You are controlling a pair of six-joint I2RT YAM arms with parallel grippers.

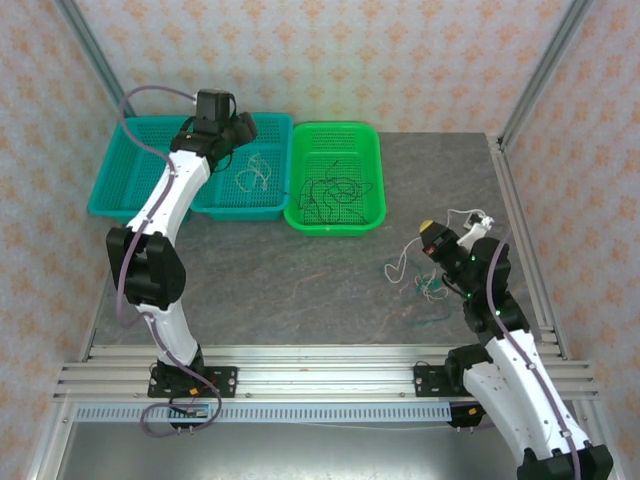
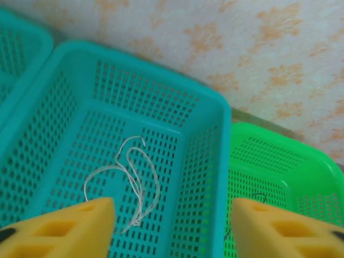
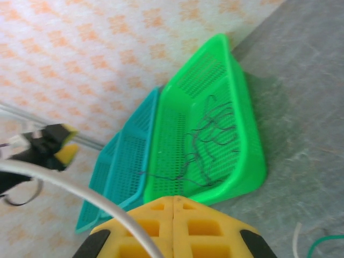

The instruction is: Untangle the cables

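Note:
A cream-white cable (image 1: 254, 172) (image 2: 131, 180) lies loose in the right teal basket (image 1: 235, 212) (image 2: 207, 140). My left gripper (image 1: 243, 130) (image 2: 172, 215) hovers open above it with nothing between its yellow fingers. Several black cables (image 1: 335, 190) (image 3: 215, 134) lie in the green basket (image 1: 335, 225) (image 3: 252, 161). My right gripper (image 1: 428, 238) (image 3: 173, 199) is raised at the right of the table, jaws pressed together. Another cream-white cable (image 1: 402, 258) (image 3: 80, 188) trails from it and crosses its left finger. A green-blue cable (image 1: 432, 290) (image 3: 325, 244) lies on the table below.
A second teal basket (image 1: 100, 205) stands at the far left, touching the first. The three baskets form a row along the back wall. Grey tabletop (image 1: 300, 290) lies open between the arms. A metal frame post (image 1: 530, 70) rises at the back right.

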